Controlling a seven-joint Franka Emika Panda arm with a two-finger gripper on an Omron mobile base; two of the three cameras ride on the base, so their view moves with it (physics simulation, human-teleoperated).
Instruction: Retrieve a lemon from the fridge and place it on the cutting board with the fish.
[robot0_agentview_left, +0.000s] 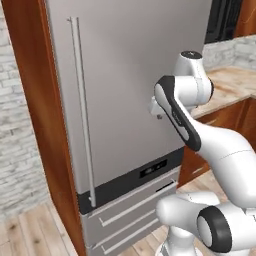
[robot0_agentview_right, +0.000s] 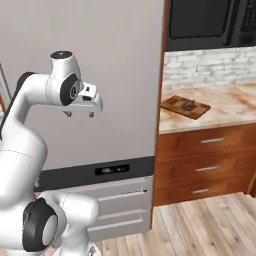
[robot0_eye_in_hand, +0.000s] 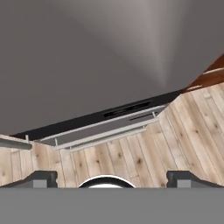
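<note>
1. We take the fridge (robot0_agentview_left: 125, 90) as our landmark: a tall grey appliance, its door closed, with a long vertical silver handle (robot0_agentview_left: 82, 115) near the left edge in the left base view.
2. Below the door runs a dark display strip (robot0_agentview_right: 112, 170), and below that sit two grey drawers (robot0_agentview_right: 122, 200) with slim bar handles.
3. Our gripper (robot0_agentview_right: 79, 114) hangs in front of the fridge door, at mid-height, pointing down, apart from the door surface as far as we can tell.
4. Its jaws are released and spread wide, with nothing between them; in the hand view the two dark fingertips (robot0_eye_in_hand: 39, 179) stand far apart at the bottom, above the wooden floor (robot0_eye_in_hand: 183, 135) and the fridge's lower drawers.
5. To the right of the fridge, on a pale counter (robot0_agentview_right: 230, 112) over brown drawers, lies the brown cutting board (robot0_agentview_right: 175, 103).
6. The fish (robot0_agentview_right: 189, 104), small and dark, rests on that board.
7. We cannot see the lemon; the closed fridge door hides whatever is inside.
8. Above the counter, to the right of the fridge top, hangs a black microwave (robot0_agentview_right: 200, 20) against a pale brick wall (robot0_agentview_right: 210, 67).
</note>
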